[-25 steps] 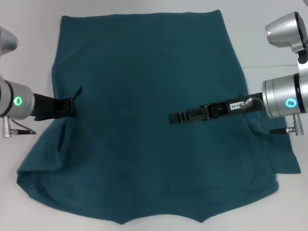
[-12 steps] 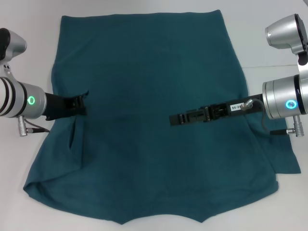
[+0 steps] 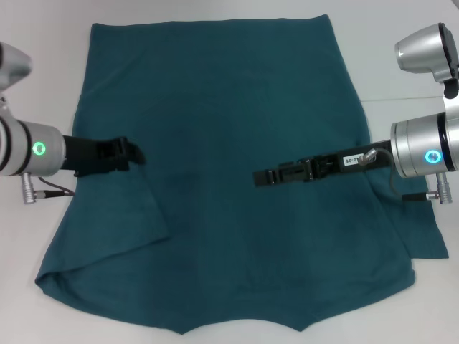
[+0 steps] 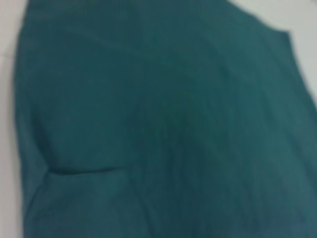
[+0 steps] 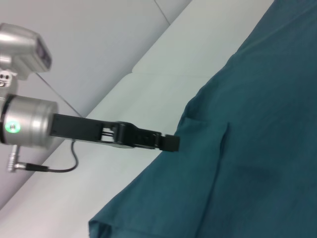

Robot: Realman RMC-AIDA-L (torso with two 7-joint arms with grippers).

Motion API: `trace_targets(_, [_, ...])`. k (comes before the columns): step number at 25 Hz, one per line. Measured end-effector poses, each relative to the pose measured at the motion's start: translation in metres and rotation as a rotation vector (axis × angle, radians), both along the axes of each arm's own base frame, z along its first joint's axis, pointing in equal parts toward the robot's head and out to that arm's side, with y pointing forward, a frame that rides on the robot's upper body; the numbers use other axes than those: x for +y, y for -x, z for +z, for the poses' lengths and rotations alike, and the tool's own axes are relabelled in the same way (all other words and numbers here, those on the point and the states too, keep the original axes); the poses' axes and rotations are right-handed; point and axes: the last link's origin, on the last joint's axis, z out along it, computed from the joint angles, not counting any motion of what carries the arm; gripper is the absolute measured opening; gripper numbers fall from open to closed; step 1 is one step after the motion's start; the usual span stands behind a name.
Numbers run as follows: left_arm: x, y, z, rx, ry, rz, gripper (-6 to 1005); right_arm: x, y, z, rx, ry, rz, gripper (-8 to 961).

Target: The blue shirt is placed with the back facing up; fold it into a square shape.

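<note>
White table (image 3: 43,64), one blue shirt (image 3: 229,107)

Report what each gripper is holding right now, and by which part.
The left gripper holds nothing; the blue shirt's left side edge is folded inward over the body. The right gripper lies over the shirt's middle; it holds no cloth.

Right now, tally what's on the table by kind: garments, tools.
Garments: 1, the blue shirt, spread flat, plain side up.
Tools: 0.
Total: 1.
</note>
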Motion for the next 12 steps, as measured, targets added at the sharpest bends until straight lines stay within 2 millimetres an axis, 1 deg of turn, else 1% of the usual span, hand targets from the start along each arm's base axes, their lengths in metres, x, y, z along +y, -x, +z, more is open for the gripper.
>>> trace_targets(3, [-0.009, 0.002, 0.012, -0.109, -0.029, -0.035, 278, 0.002, -0.002, 0.0, -0.005, -0.012, -0.008, 929])
trace_targets(5, [-0.017, 0.007, 0.02, -0.175, -0.042, -0.047, 348, 0.003, -0.004, 0.001, -0.004, -0.023, -0.02, 929])
trace_targets(9, [-0.04, 0.026, 0.035, -0.293, -0.031, -0.058, 468, 0.007, -0.008, 0.004, 0.012, -0.054, -0.05, 929])
trace_targets(12, [-0.059, 0.041, 0.042, -0.35, -0.01, -0.054, 558, 0.009, -0.009, 0.007, 0.028, -0.073, -0.072, 929])
